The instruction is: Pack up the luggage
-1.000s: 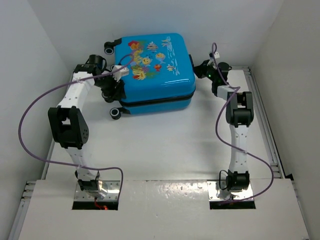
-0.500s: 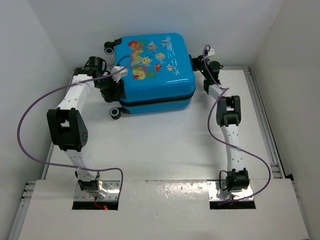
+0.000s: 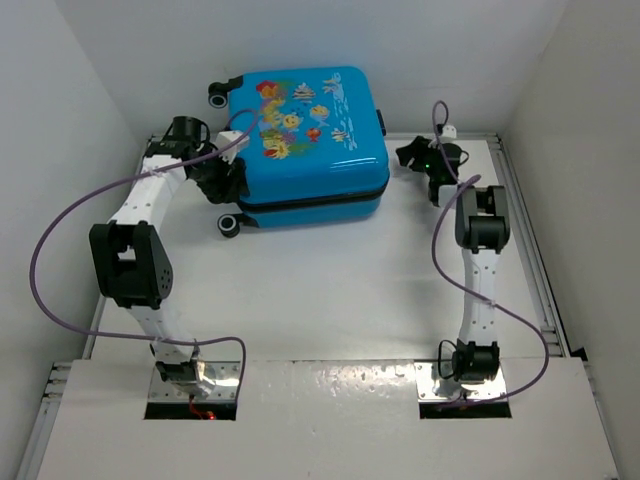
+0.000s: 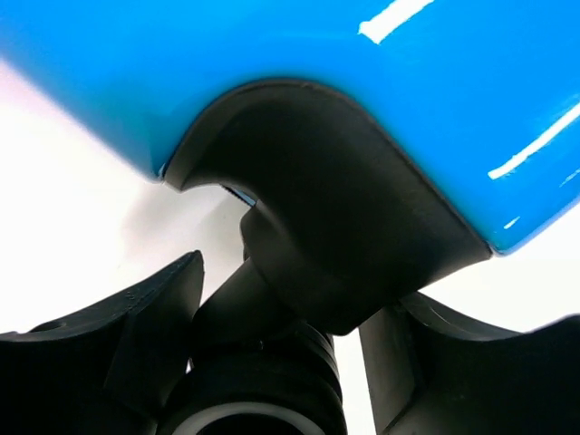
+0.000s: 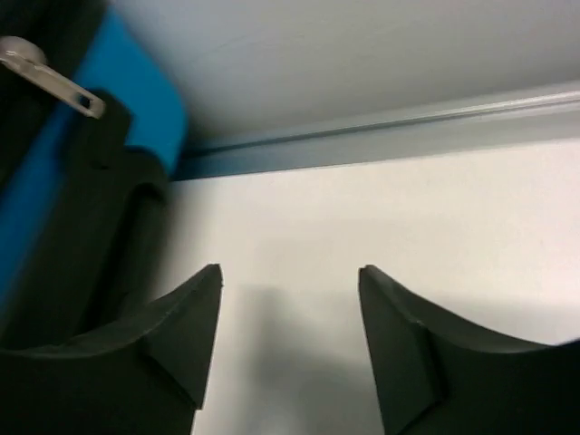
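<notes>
Here, your left pincer [image 3: 228, 180] is spread around a black wheel [image 4: 258, 399] of the luggage [image 3: 310, 140], which lies closed along the far edge of the tabletop [image 3: 330, 290]. Your right pincer [image 5: 290, 281] gapes wide, holding nothing, just beside the luggage's right end.

Bright, even light from above. Soft shadows on flat white table [image 3: 330, 290]. White shiny streaks on big bright-blue hard suitcase [image 4: 435, 118]. Wrist views blurry up close.
</notes>
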Robot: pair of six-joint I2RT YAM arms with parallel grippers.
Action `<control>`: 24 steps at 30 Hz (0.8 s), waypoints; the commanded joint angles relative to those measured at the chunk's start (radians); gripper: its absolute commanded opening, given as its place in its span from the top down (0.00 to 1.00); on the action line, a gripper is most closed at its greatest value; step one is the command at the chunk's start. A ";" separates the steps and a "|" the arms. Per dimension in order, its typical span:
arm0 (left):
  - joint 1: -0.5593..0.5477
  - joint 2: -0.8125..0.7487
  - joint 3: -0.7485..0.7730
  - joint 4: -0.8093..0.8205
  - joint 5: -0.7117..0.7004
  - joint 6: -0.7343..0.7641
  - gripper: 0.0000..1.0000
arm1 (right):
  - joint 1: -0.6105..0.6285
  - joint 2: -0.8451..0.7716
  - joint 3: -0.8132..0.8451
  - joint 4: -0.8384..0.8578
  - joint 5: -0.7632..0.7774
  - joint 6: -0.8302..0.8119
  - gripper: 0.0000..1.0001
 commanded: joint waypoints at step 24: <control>-0.046 -0.233 -0.197 0.485 -0.152 -0.227 0.27 | -0.025 -0.173 0.099 -0.472 -0.320 0.359 0.61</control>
